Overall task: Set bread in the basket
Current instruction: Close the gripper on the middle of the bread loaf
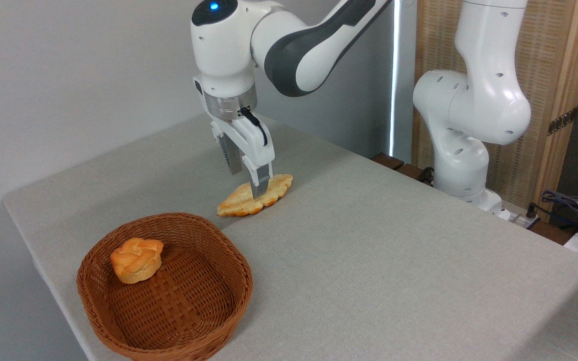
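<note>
The bread (236, 203), a flat braided golden loaf, lies on the grey table (394, 250) just beyond the basket. My gripper (246, 183) hangs right over its middle, open. One fingertip (260, 188) is down over the loaf and the other finger (232, 160) stands higher behind it. Whether the fingers touch the loaf I cannot tell. The reddish-brown wicker basket (245, 288) sits at the table's near left corner.
A small round orange bun (136, 259) rests inside the basket at its back left. The arm's white base (462, 150) stands at the table's far right edge. The table's left edge runs close past the basket.
</note>
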Robot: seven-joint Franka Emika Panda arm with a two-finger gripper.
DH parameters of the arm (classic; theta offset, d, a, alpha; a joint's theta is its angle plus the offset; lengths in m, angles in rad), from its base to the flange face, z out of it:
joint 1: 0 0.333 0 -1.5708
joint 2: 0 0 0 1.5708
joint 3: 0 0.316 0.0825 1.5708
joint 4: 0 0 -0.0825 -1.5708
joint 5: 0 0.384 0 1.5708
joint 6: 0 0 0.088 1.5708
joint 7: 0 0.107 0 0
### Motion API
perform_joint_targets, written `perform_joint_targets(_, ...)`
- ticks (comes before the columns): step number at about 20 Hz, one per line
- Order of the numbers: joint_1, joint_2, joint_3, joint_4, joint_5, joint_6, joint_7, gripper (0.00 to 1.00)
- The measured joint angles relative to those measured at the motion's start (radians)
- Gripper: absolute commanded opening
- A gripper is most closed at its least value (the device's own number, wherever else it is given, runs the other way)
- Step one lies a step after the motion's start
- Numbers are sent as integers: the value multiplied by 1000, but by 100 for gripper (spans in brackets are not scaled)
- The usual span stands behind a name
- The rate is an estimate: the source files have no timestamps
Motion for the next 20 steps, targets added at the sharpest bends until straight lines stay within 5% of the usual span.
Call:
perform_joint_targets(9,5,15,-64,-18,45,11,1,100)
perform_joint_targets(15,5,31,-76,-18,124,12,1,99)
perform_joint_targets(17,5,36,-77,-18,149,12,1,80)
perform_joint_targets(20,5,39,-78,-18,165,12,1,38)
